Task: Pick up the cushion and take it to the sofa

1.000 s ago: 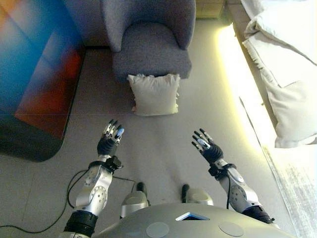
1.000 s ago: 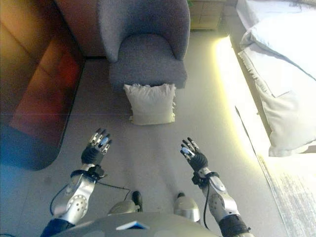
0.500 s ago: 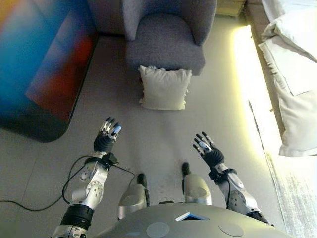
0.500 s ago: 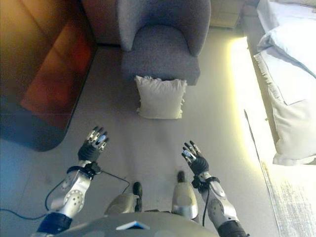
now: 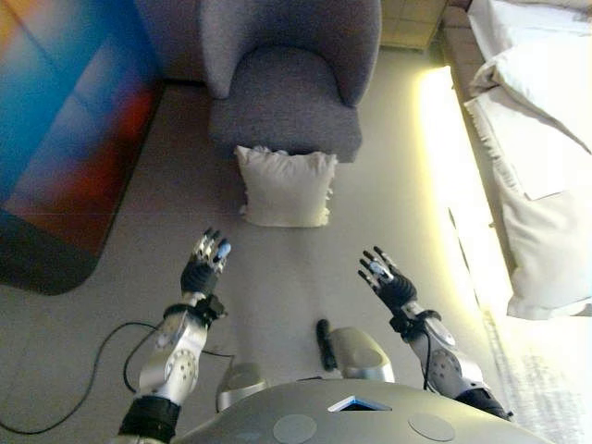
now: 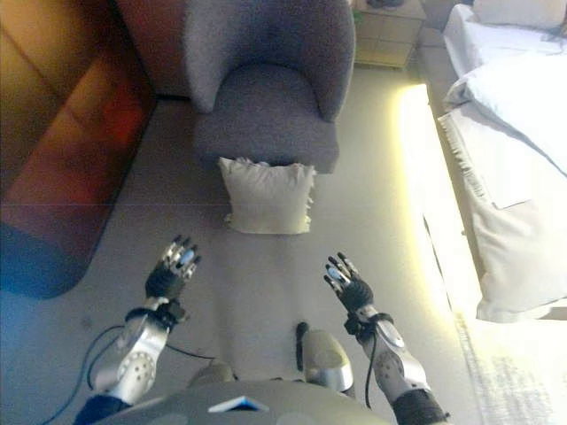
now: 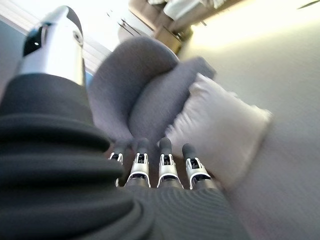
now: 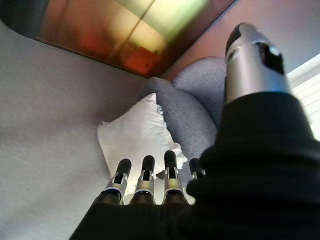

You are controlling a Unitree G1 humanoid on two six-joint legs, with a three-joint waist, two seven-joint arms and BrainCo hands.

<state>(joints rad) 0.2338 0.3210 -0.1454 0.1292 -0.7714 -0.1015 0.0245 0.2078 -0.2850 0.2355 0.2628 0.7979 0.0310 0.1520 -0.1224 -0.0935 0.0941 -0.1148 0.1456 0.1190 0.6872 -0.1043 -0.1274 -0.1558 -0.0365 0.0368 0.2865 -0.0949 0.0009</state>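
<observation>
At 7 o'clock the left hand [image 5: 202, 268] hovers over the floor [image 5: 277, 268], its fingers [image 7: 167, 162] straight and spread, holding nothing. At 12 o'clock the cream cushion [image 5: 284, 188] stands on the floor, leaning against the front of the grey armchair [image 5: 287, 88], well apart from both hands. At 5 o'clock the right hand [image 5: 388, 282] hovers with straight, empty fingers; the white bed [image 5: 536, 139] lies at 2 o'clock.
</observation>
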